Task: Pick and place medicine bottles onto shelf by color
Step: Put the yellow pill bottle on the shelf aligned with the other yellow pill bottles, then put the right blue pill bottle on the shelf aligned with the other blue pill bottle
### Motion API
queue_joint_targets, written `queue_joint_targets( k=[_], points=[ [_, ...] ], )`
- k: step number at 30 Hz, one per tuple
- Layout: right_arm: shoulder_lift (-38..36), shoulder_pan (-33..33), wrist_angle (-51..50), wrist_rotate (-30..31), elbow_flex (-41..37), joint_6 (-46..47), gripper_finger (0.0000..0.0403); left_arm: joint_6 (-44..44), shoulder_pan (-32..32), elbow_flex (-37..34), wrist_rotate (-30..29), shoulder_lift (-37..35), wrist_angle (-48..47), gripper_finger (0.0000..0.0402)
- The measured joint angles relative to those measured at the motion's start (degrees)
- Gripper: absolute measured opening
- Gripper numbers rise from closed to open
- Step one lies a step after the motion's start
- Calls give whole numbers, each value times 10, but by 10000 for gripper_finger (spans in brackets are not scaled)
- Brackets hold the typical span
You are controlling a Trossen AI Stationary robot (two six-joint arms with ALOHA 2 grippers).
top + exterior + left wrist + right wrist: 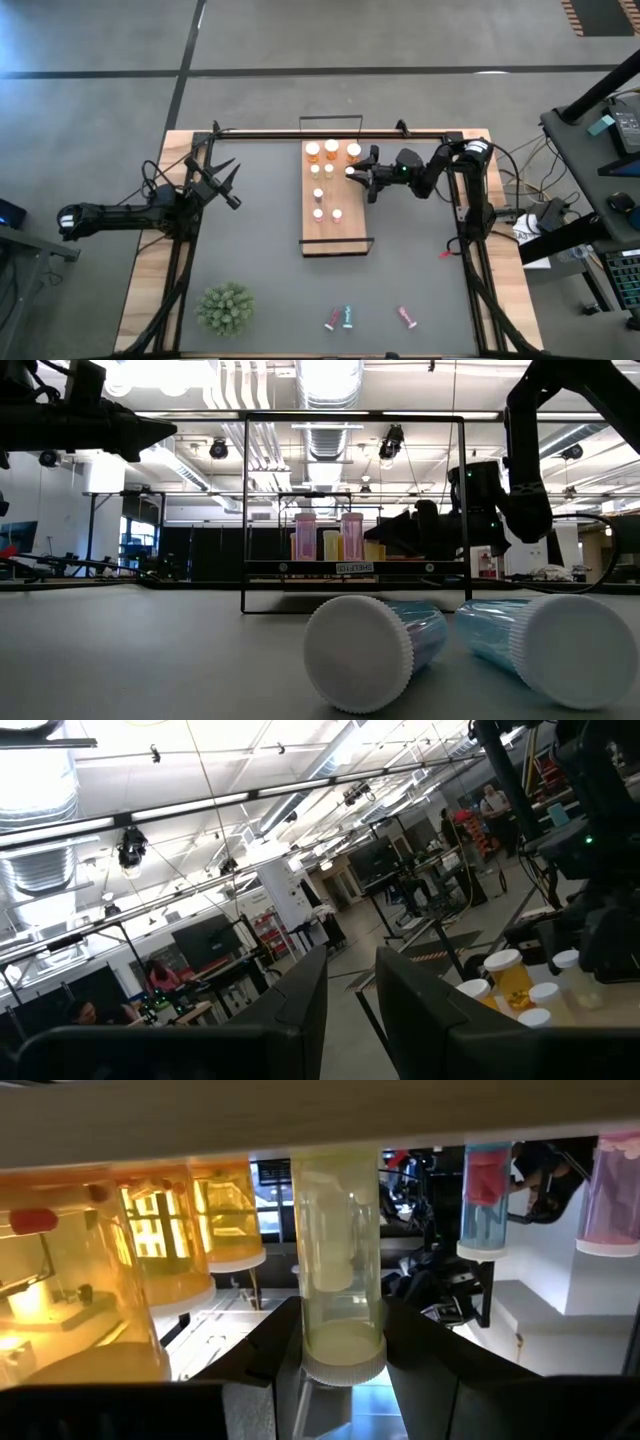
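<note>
Bottle in grip: right gripper (358,175) sits at the right edge of the shelf (335,240), toward its far end, fingers closed narrow around a slim pale-yellow medicine bottle (341,1280); right wrist view shows the dark fingers flanking its ribbed white cap, so the bottle's long axis runs straight between them and, judged from the white cap (351,171) facing up in the high view, stands vertical over the board. Key relation for the next move, as I read it: bottle is already above or on the shelf's right side, just near of the orange bottles (332,151) in the far row, so release plus a pull-back to the right is what remains; whether its base touches the wood cannot be told. Right arm is clearly the nearer one; left gripper (226,185) hangs well left of the shelf, fingers open on nothing, pointing toward it. More white-capped bottles (318,195) stand in a line down the shelf's middle. Still on the table near the front edge: two lying side by side, pink and teal (340,318), and a pink-red bottle (406,317) to their right, all on their sides. Materials: translucent smooth plastic bodies, ridged caps, light wood board with thin black wire ends, matte grey tabletop. Spiky green plant (225,307) front left.
</note>
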Motion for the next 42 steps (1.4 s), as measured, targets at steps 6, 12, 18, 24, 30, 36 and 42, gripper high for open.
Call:
queue_joint_targets(
  k=[6, 12, 18, 24, 30, 36, 42],
  points=[
    [0, 0, -7, 4, 0, 0, 116, 0, 0, 0, 0, 0, 0, 72],
    [0, 0, -19, 6, 0, -2, 128, 0, 0, 0, 0, 0, 0, 72],
    [2, 0, -28, 8, -1, -2, 154, 0, 0, 0, 0, 0, 0, 72],
    [2, 0, -24, 6, -1, -22, 180, 0, 0, 0, 0, 0, 0, 72],
    [1, 0, -3, 6, -1, -26, 198, 0, 0, 0, 0, 0, 0, 72],
    [1, 0, 7, 4, -8, -28, 204, 0, 0, 0, 0, 0, 0, 72],
    [1, 0, 22, 6, -19, -26, 204, 0, 0, 0, 0, 0, 0, 72]
  ],
)
